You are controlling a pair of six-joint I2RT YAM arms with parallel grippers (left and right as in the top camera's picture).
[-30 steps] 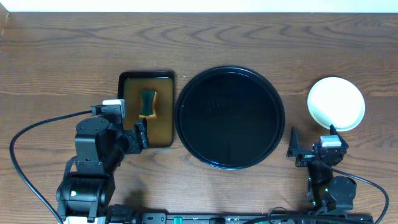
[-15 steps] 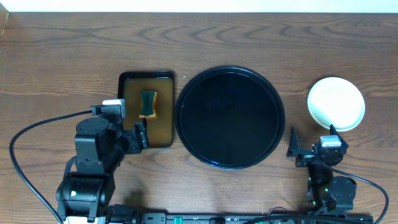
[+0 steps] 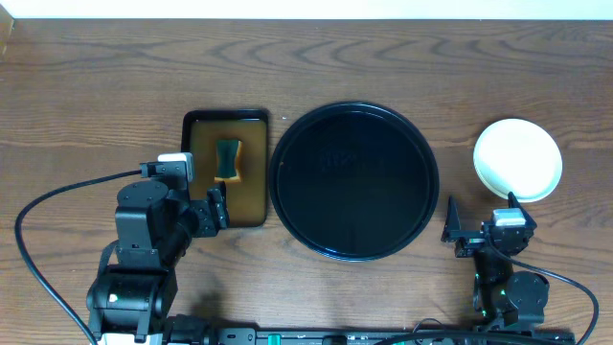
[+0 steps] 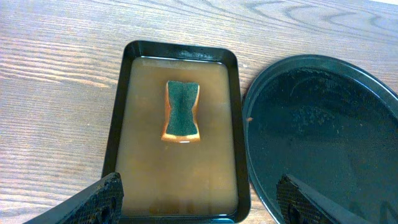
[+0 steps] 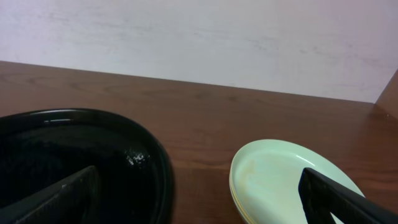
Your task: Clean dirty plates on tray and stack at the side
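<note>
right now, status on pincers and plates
Left pincer and right pincer open, empty. Plates stacked right of black tray, tray bare. Sponge in brown tray, out of the way.

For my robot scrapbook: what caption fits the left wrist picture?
Green sponge in a rectangular brown tray beside the round glossy black tray.

The right wrist view cuts off the plates (image 5: 280,177) and the tray (image 5: 93,134).
</note>
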